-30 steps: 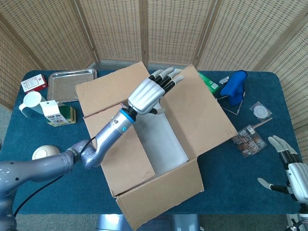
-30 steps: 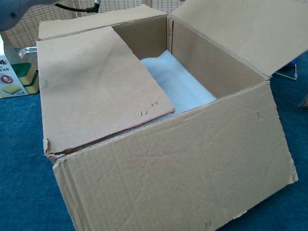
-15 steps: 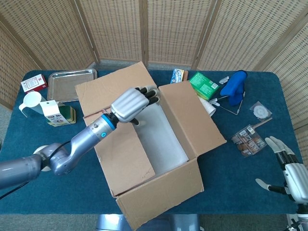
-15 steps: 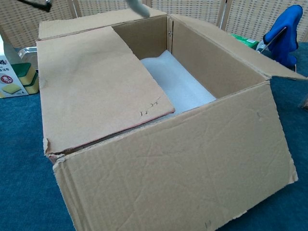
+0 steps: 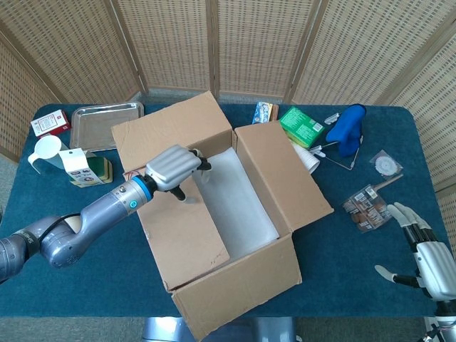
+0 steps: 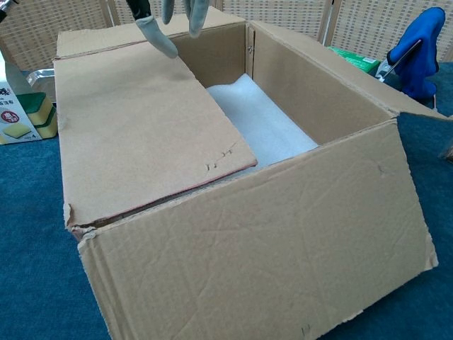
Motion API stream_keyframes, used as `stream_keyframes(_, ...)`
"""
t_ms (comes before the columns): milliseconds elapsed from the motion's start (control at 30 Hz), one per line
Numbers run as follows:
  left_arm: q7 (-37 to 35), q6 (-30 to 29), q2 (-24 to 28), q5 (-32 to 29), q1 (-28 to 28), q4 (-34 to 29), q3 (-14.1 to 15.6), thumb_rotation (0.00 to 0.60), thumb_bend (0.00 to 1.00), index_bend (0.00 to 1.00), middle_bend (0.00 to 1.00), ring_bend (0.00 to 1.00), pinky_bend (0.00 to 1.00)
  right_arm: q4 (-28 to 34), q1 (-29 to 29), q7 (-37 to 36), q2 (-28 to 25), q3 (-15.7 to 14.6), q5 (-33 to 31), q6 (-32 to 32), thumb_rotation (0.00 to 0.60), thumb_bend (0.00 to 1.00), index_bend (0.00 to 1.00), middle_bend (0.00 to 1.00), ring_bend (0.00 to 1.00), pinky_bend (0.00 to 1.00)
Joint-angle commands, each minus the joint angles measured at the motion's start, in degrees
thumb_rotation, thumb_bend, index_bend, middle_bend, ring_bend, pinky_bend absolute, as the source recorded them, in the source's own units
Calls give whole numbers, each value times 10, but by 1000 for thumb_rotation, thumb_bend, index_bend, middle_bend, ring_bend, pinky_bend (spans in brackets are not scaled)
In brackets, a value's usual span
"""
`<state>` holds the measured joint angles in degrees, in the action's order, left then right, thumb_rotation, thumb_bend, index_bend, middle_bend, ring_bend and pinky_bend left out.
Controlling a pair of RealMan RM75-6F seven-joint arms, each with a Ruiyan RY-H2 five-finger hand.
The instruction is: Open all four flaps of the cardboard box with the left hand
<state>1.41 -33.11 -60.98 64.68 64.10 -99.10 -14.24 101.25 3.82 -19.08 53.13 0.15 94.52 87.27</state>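
The cardboard box [image 5: 235, 285] stands mid-table. Its far flap [image 5: 171, 128] and right flap [image 5: 281, 167] lie folded outward, and the near flap [image 6: 262, 241] hangs down the front. The left flap [image 5: 182, 228] still lies folded in over the opening, above white foam [image 6: 262, 124] on the box floor. My left hand [image 5: 173, 169] hovers over that flap's far inner corner, fingers [image 6: 157, 33] pointing down and apart, one tip at the flap's edge, holding nothing. My right hand [image 5: 420, 256] hovers open, fingers spread, at the table's near right corner.
Left of the box are a metal tray [image 5: 107, 121], a red packet [image 5: 50, 125], a white scoop [image 5: 44, 151] and a sponge pack [image 5: 85, 167]. To the right lie a green box [image 5: 303, 125], a blue mitt [image 5: 347, 128] and a snack packet [image 5: 368, 206].
My left hand has drawn back leftward from the right flap to the left flap's inner edge. The right flap dropped outward and now lies open.
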Motion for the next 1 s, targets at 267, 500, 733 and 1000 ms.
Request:
stream_keyframes(267,42,-24,-41,-2,13,24,13,600,55,632,510,336,410,0,0,1,0,0,1,1,600,0,0,0,0,136)
stream_keyframes(500,103,-60,-72,-97,26,16,20,528,0,688,497,299,323,0,1,-1,0,-1,3,1,600,0,0,0,0,136)
stream_keyframes(733,118,-100,-90,-132,26,0,13,301,0,689,467,237,197,0,1,-4,-1,-1,3,2,600,0,0,0,0,136)
stream_keyframes(1000,139,-90,-92,-184,40,-9,20,287,0,680,451,219,200,0,0,-1,-1,-2,7,5,600,0,0,0,0,136)
